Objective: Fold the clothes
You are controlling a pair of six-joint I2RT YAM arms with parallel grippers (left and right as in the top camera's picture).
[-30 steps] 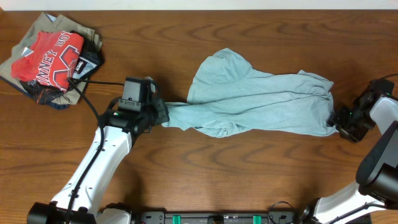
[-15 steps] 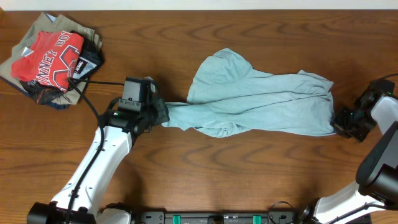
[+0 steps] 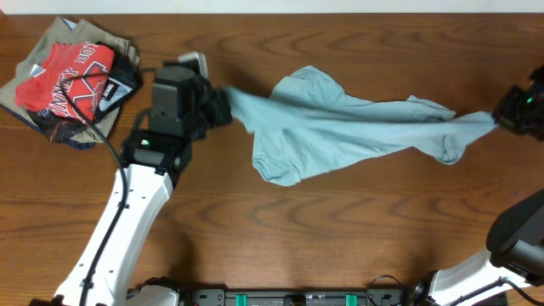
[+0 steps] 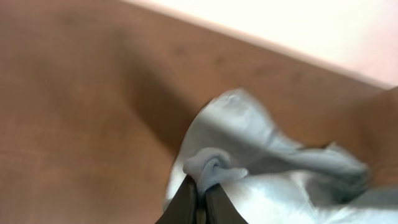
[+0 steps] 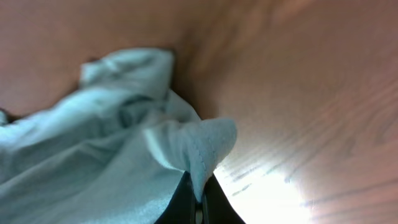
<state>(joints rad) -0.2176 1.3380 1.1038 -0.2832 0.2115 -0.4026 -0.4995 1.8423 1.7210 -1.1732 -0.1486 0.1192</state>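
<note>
The pale blue-grey garment [image 3: 340,127] is stretched across the desk [image 3: 340,246], right of the red T-shirt [image 3: 68,78]. Its end nearest that T-shirt is clamped in the closed left end effector [image 3: 223,102]; the far end is pinched in the closed right end effector [image 3: 503,117].

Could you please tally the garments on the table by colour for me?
pale blue-grey garment: 1
red T-shirt: 1
khaki garment: 1
dark garment: 1, as far as the pile shows
total: 4
</note>
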